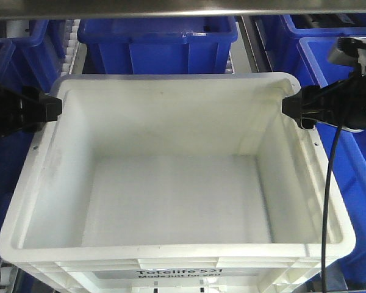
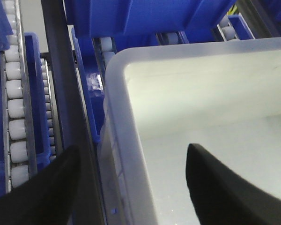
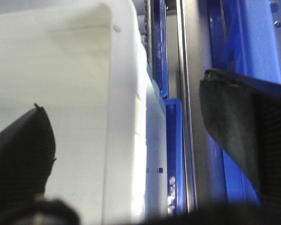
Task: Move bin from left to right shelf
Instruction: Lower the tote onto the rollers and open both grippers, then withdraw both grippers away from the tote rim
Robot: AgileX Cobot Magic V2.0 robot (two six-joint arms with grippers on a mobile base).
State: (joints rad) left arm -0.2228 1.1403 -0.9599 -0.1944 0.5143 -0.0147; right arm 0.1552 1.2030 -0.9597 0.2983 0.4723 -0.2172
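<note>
An empty, stiff, light-looking white bin (image 1: 171, 201) fills the frame, each open end effector straddling a side rim: left (image 1: 52, 110), right (image 1: 291, 107).

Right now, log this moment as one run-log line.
bin: empty, between both grippers | left gripper: open, straddling left rim | right gripper: open, straddling right rim | blue crates: behind
</note>
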